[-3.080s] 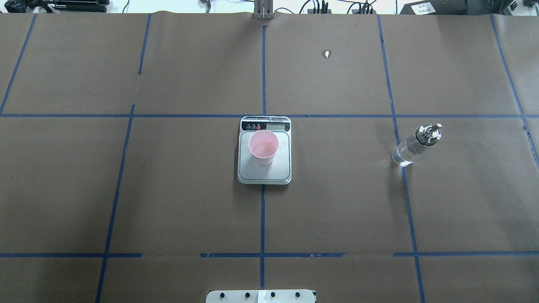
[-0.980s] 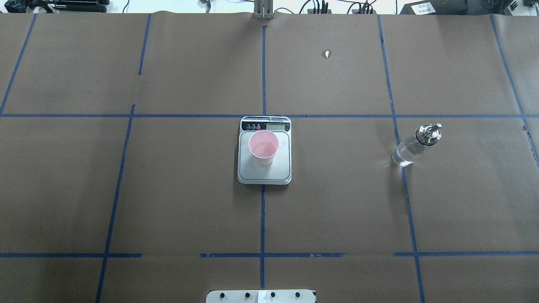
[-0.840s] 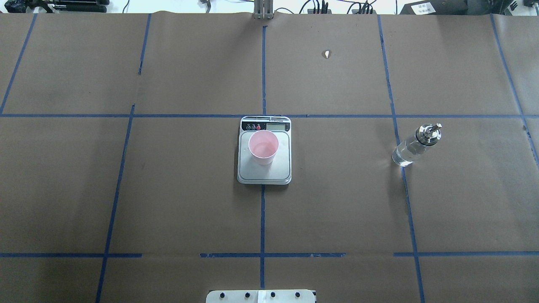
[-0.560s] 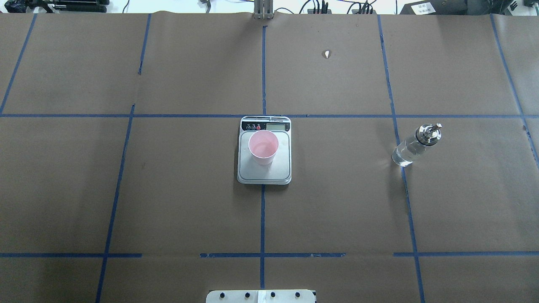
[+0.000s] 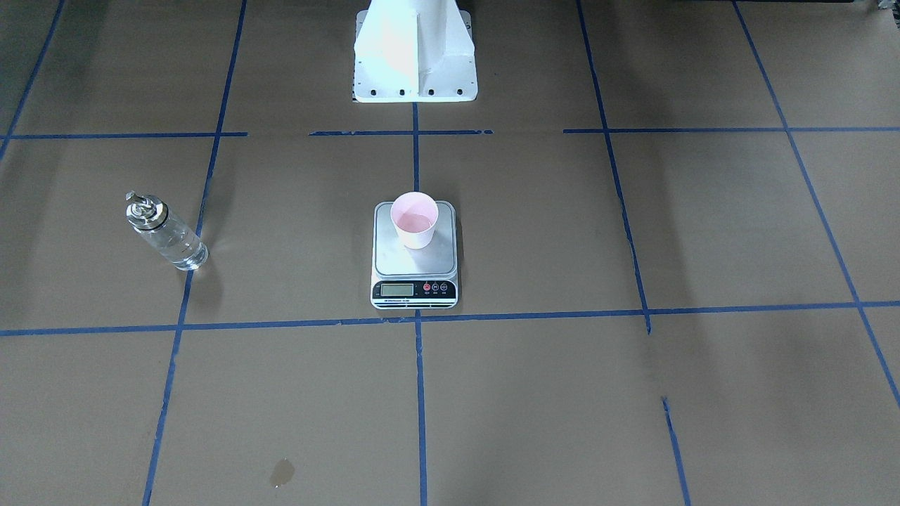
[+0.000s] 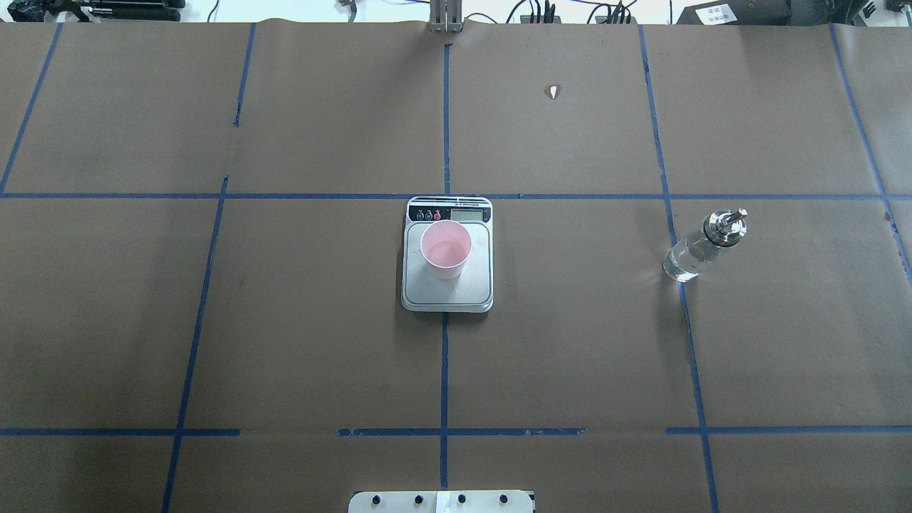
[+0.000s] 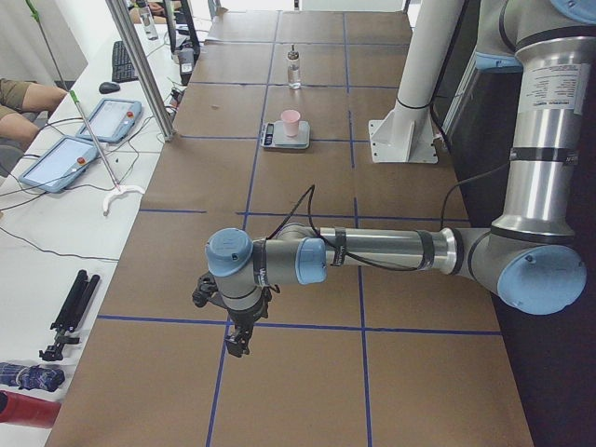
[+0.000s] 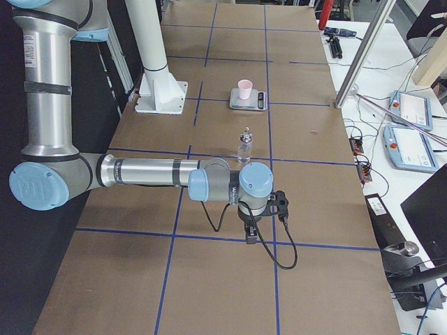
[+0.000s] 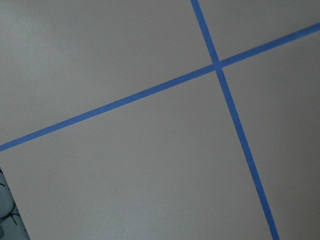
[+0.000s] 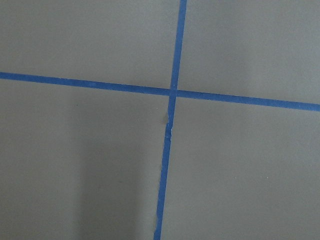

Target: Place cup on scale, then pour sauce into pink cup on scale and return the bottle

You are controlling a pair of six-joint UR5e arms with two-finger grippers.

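One cup (image 6: 445, 251), one scale (image 6: 449, 298), one bottle (image 6: 691, 254)

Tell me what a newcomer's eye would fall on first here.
The pink cup stands upright on the steel scale at the middle of the table, the one bright spot there. The glass bottle stands alone at a blue tape line on the robot's right. The left gripper and right gripper hang low near the table's ends, pointing down, far from both.

overhead, front, opposed; both show scale (image 6: 467, 288)
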